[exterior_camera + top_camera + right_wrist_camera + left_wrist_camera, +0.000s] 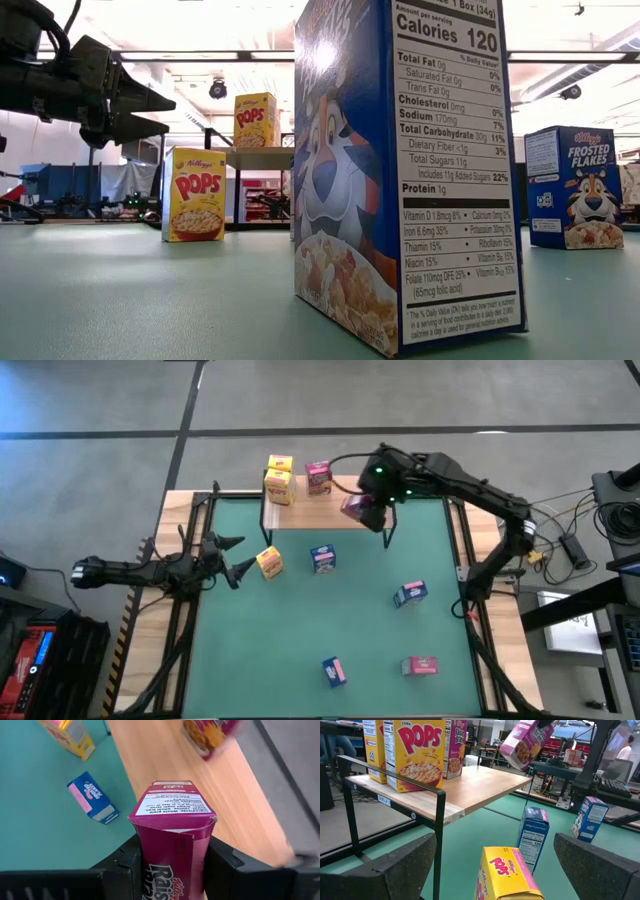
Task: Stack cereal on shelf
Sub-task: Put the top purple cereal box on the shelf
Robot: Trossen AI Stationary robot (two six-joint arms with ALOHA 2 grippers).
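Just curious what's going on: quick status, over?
Right gripper shut on pink box, over shelf. Left gripper open beside yellow box. Nothing in the way.

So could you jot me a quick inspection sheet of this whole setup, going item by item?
Surface: green mat between pale wood table edges.
Job's things: shelf carries two yellow boxes and one pink box. On the mat: a yellow box, three blue boxes, a pink box.
Clutter: nothing seen.
Grippers: right pincer shut on another pink box, held above the shelf's end; left pincer open beside the yellow box on the mat.
Cables: a bundle off the table's right side.
Surroundings: grey floor, equipment at both sides, a person's legs beyond the shelf.
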